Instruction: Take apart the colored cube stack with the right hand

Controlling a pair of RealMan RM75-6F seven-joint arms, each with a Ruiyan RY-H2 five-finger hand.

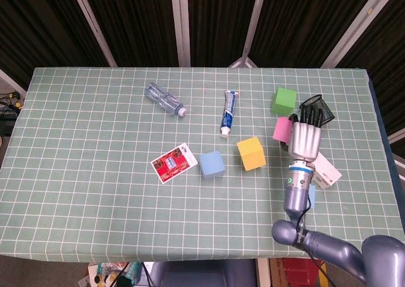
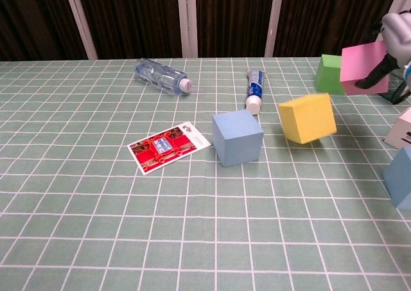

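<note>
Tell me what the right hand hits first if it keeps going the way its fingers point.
Probably the black mesh cup: the right hand, holding the pink cube, points at it. Height is unclear; it might pass over.
</note>
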